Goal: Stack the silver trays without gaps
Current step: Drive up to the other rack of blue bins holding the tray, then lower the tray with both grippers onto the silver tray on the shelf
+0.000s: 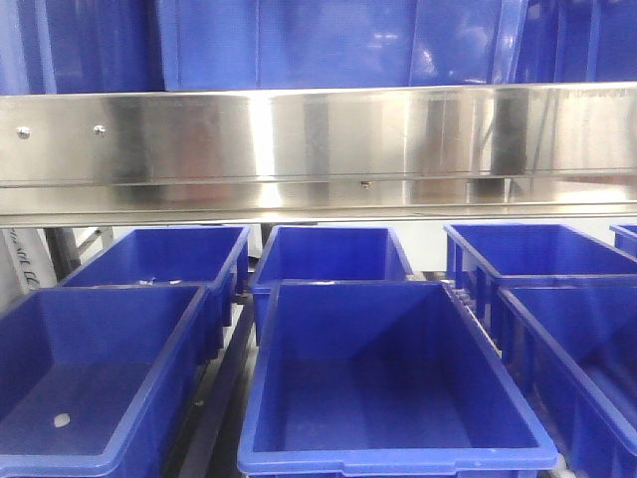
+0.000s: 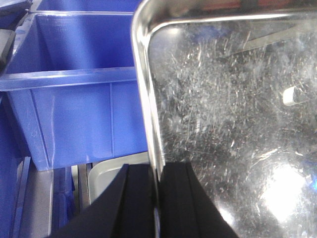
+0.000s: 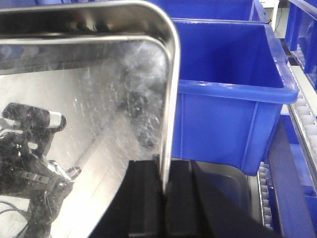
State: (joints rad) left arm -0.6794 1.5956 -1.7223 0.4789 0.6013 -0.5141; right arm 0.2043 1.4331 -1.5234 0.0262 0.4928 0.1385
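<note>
Our left and right jaws each clamp a rim of the silver tray (image 2: pixel 223 114), so lowering unevenly onto the lower tray (image 3: pixel 225 186) beneath them risks a gap.

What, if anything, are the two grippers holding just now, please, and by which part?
A silver tray: the left gripper is shut on one side rim, the right gripper on what seems the opposite rim.

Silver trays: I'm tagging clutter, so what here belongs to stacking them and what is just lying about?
Job: held tray, lower tray, left gripper, right gripper.
Lying about: blue bins, steel rail.
</note>
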